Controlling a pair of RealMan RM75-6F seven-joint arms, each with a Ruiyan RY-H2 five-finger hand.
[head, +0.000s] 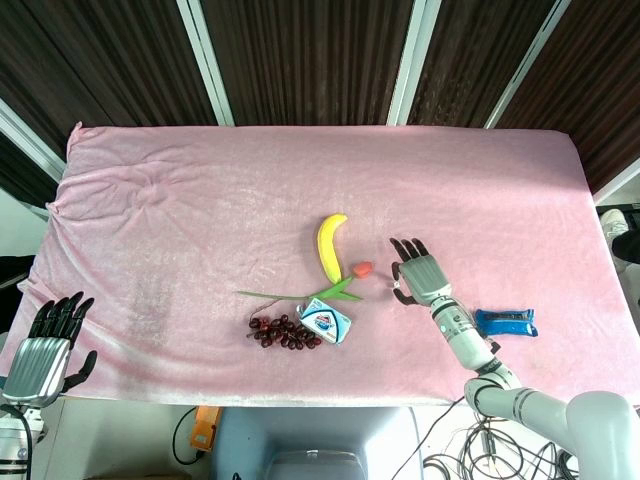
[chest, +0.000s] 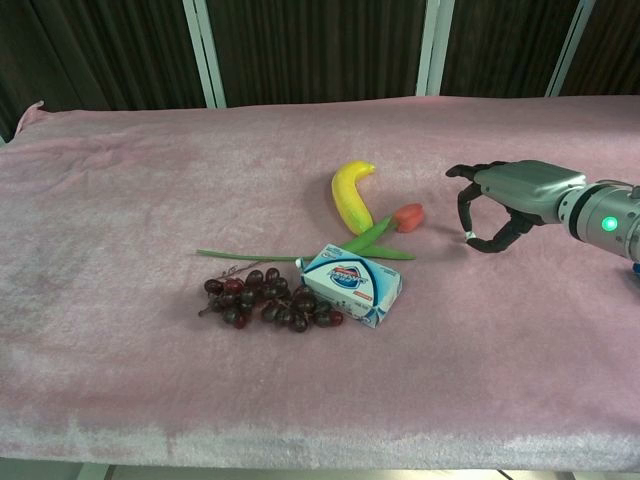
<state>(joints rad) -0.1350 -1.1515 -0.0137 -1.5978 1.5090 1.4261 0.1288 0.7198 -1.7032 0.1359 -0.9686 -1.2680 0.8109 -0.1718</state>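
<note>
Fingers of the right hand (chest: 500, 205) curl apart, holding nothing, just right of the tulip (chest: 408, 216) beside the banana (chest: 351, 195).

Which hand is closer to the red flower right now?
Right. The right hand hovers just beside the red flower, fingers apart and empty. The left hand sits far off at the table's near left corner.

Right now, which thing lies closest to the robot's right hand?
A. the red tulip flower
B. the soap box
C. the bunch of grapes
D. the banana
A: the right hand hovers just beside the red tulip flower, with nothing in it; the other things lie farther away.
</note>
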